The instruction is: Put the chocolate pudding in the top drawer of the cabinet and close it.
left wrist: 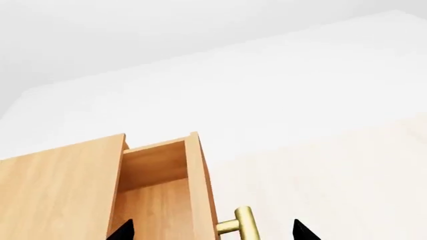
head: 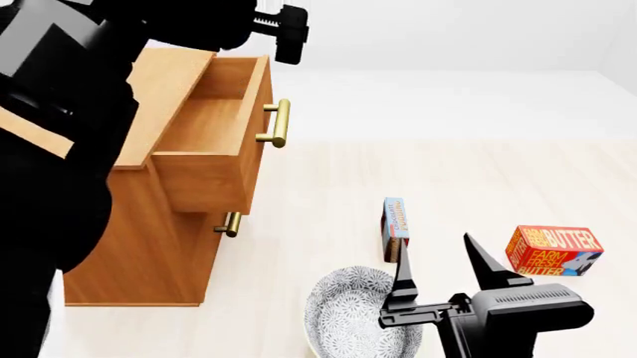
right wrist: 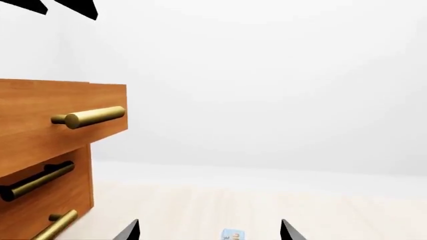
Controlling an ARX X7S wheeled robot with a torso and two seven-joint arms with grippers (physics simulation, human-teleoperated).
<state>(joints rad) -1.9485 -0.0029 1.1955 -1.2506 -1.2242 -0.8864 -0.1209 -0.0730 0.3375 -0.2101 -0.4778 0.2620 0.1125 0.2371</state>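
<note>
1. Left wrist view: the left claw [left wrist: 212, 231], agape and empty, frames the top drawer [left wrist: 160, 190], pulled out of the cabinet [left wrist: 53, 190].
2. Head view: the chocolate pudding [head: 395, 227] stands on edge on the floor [head: 448, 171], mid-frame, long axis running up-frame, just above the nearer right claw [head: 443, 261], spread wide and empty.
3. Right wrist view: the pudding's tip peeks at bottom centre, between the prongs.

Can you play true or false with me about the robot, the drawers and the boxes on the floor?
1. The top drawer is pulled open. True.
2. The chocolate pudding is already inside that drawer. False: it stands on the floor, near the patterned bowl.
3. The right gripper is holding the butter box. False: its fingers are spread open and hold nothing, and the butter box lies on the floor beside it.
4. The cabinet has a second, smaller handle lower down. True.
5. The open drawer looks empty. True.
</note>
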